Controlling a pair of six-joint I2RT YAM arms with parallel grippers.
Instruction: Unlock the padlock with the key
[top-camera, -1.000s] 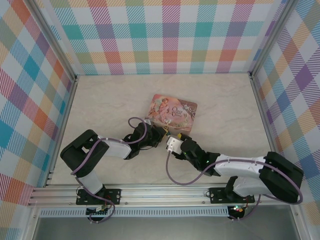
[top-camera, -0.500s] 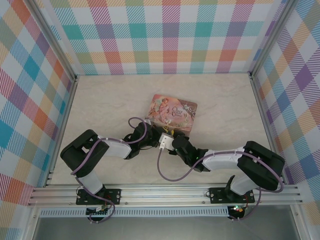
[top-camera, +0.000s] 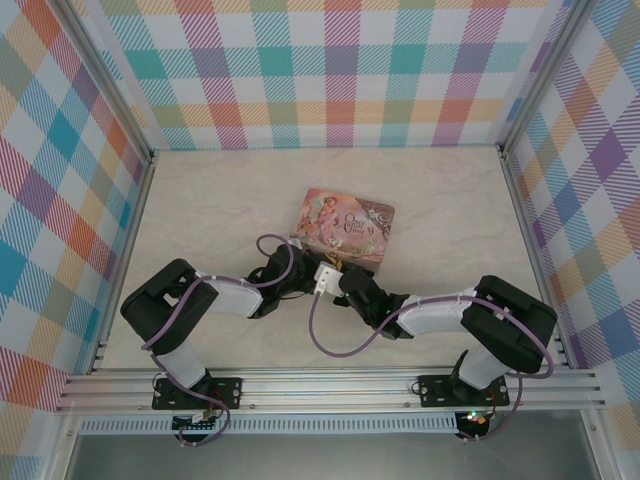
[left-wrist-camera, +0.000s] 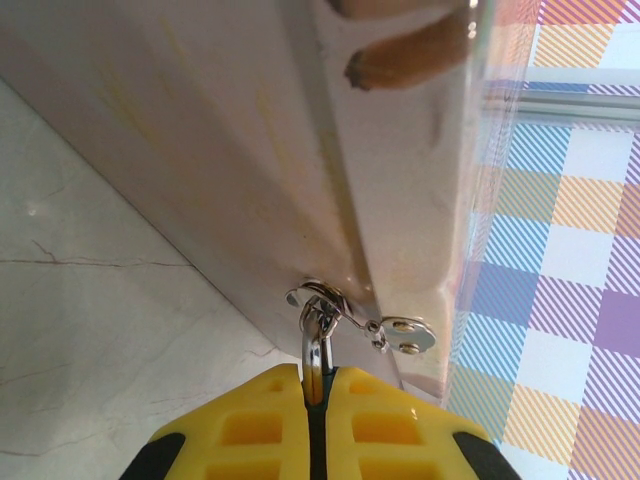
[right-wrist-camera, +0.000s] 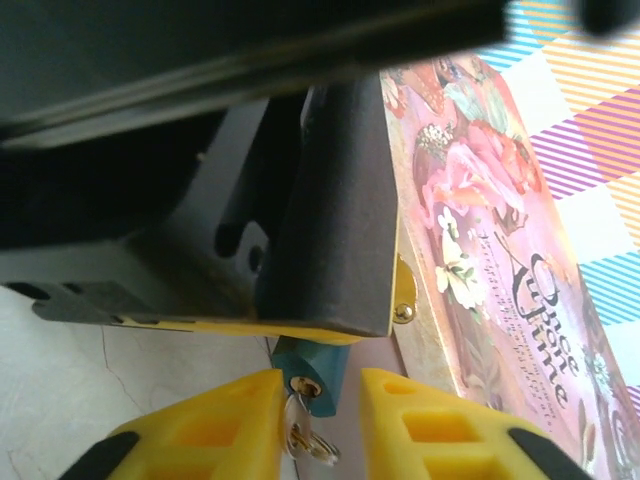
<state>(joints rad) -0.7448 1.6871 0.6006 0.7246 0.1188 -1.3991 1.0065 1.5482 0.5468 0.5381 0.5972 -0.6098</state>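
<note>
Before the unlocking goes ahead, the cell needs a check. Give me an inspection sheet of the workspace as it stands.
Surface: pale marbled table, no spills seen.
Job's things: blue padlock hooked to the clasp of the pink tin; key, with its ring, at the keyhole end.
Clutter: nothing seen.
Grippers: left gripper shut on the padlock's shackle; right gripper fingers apart, either side of the key.
Cables: purple cables loop loosely along both arms.
Surroundings: checked walls; metal rail at the near edge.
</note>
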